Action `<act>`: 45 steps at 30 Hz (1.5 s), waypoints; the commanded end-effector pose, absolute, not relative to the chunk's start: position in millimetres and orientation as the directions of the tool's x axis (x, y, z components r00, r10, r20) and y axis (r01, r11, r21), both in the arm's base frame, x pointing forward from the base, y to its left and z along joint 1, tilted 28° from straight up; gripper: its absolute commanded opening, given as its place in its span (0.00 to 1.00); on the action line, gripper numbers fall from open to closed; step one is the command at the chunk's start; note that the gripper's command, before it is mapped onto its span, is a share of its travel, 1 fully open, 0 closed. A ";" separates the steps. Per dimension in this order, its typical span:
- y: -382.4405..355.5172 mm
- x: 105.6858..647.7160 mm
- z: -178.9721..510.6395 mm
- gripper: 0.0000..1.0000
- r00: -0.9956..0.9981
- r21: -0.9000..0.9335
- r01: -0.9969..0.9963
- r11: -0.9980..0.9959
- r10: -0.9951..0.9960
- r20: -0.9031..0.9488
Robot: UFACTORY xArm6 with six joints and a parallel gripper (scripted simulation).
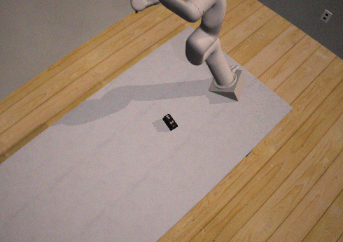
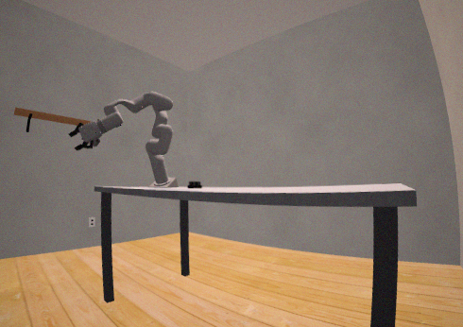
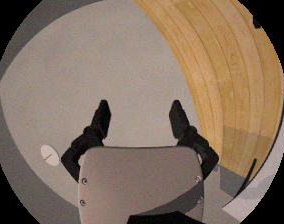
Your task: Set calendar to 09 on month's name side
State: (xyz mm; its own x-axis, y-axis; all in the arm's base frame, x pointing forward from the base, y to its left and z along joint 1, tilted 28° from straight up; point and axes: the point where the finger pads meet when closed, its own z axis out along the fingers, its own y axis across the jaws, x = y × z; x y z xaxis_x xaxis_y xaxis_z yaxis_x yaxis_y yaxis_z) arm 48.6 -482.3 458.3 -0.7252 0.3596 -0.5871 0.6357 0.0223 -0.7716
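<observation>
The calendar (image 1: pixel 170 122) (image 2: pixel 195 186) is a small black block with pale marks on top, on the pale table. It is too small to tell tray from cubes, to read the digits or month, or to say whether the cubes stand flat. My gripper (image 2: pixel 74 141) (image 3: pixel 140 107) is open, with nothing between its fingers. It is high up, beyond the table's edge on the base side and far from the calendar, pointing away from it. The calendar is not visible in the wrist view.
The pale table top (image 1: pixel 105 177) (image 2: pixel 331 188) carries the arm's base (image 1: pixel 227 89) (image 2: pixel 165 183) near the calendar. A brown board (image 2: pixel 52 116) with a dark bracket shows behind the gripper. The wrist view shows wall, wooden floor (image 3: pixel 238 65) and a table corner (image 3: pixel 243 207).
</observation>
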 end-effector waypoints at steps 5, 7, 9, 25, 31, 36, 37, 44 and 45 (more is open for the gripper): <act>-464.1 139.9 430.3 1.00 -0.568 -0.579 0.812 0.076 0.333 -0.753; -463.4 141.7 429.6 1.00 -0.564 -0.574 0.815 0.078 0.333 -0.755; -451.5 171.4 418.5 1.00 -0.506 -0.501 0.859 0.109 0.340 -0.793; -350.3 307.8 355.3 1.00 -0.216 -0.113 0.965 0.235 0.482 -0.849; -293.7 348.2 328.5 1.00 -0.129 0.022 0.968 0.250 0.571 -0.811; -233.8 375.9 302.7 1.00 -0.064 0.130 0.962 0.242 0.658 -0.750; -232.6 376.5 302.2 1.00 -0.064 0.130 0.962 0.242 0.658 -0.750; -171.0 392.4 277.5 1.00 -0.020 0.206 0.954 0.216 0.735 -0.678; -171.0 392.4 277.5 1.00 -0.020 0.206 0.954 0.216 0.735 -0.678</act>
State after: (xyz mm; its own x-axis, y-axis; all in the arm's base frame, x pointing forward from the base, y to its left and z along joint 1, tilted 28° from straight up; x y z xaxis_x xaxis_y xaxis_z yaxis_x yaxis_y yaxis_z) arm 382.4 -208.3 289.7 -0.0546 0.6988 -0.7132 0.9564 0.2419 0.1638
